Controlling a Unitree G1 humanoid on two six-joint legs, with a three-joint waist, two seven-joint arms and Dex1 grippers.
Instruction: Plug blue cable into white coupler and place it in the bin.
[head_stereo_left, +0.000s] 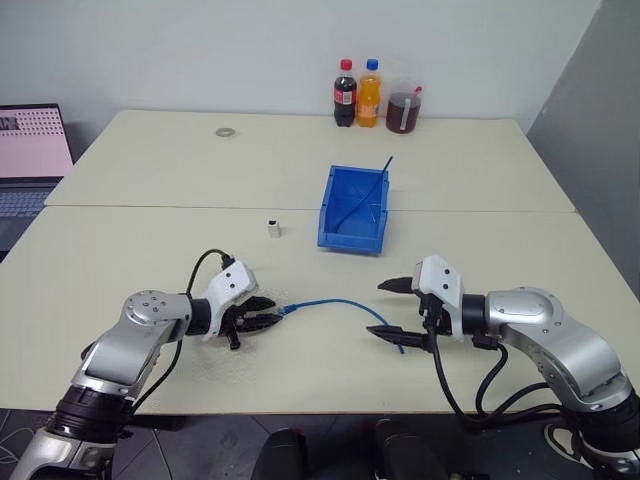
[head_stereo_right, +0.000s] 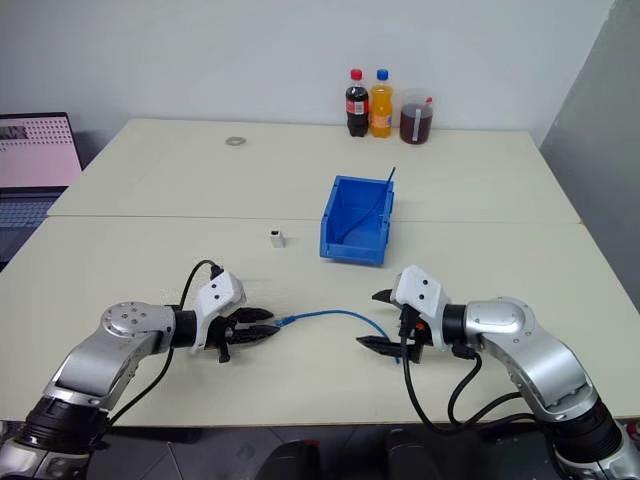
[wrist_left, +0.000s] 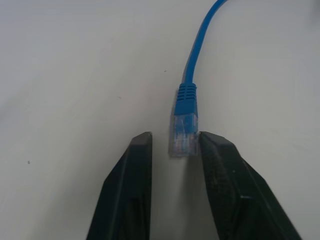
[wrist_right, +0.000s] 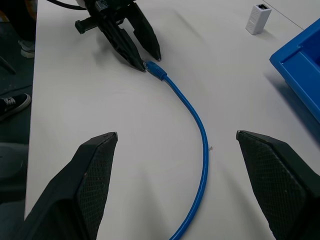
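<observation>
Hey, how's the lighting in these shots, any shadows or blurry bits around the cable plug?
Left wrist view: the blue cable and its clear plug are fairly sharp, the left gripper fingers softer up close. Right wrist view: the right gripper fingers look soft, the table evenly lit. Left eye view: faint shadows beneath both arms, no glare.

An office-like test room: 2 pale tables (head_stereo_left: 300, 170) pushed together, laptop (head_stereo_left: 30, 160), plain white wall (head_stereo_left: 200, 50).
</observation>
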